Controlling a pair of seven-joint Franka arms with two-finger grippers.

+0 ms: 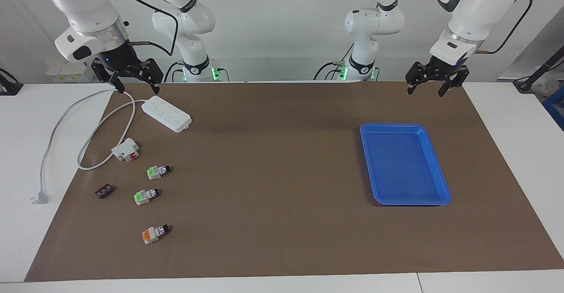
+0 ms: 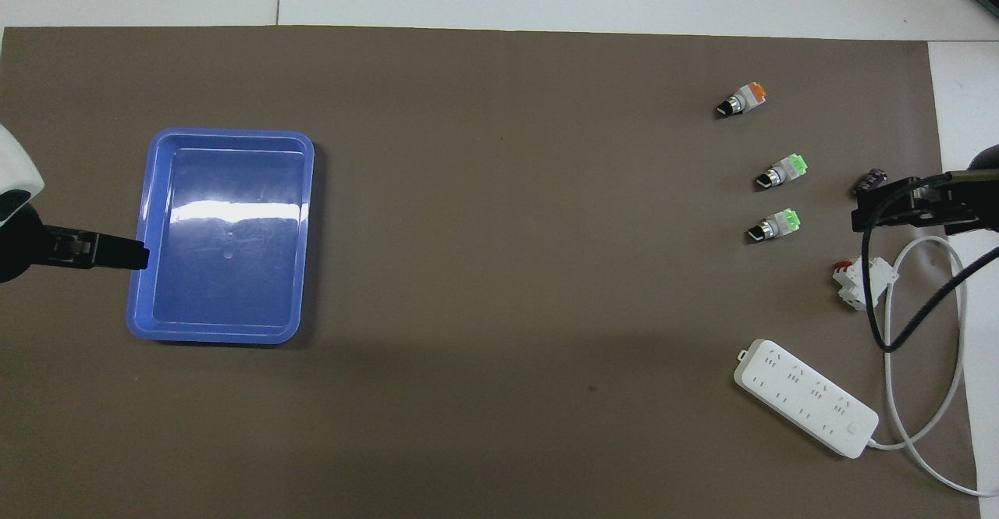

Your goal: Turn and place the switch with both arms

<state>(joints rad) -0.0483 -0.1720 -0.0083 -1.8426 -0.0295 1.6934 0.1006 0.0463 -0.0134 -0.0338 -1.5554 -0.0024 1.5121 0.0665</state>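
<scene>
Meanwhile, both the left gripper [image 1: 434, 86] and right gripper [image 1: 128, 73] hang wide apart (nothing held); three switches [image 1: 146, 195] lie untouched.

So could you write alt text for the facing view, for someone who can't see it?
Three small switches lie in a row on a brown mat at the right arm's end, beside a white power strip. An empty blue tray sits toward the left arm's end; the right tool and left tool hang open above.

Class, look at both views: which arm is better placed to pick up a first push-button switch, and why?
The right arm. Its hand is up at the end of the table where the three small switches lie; the left hand is up by the blue plastic tray.
</scene>
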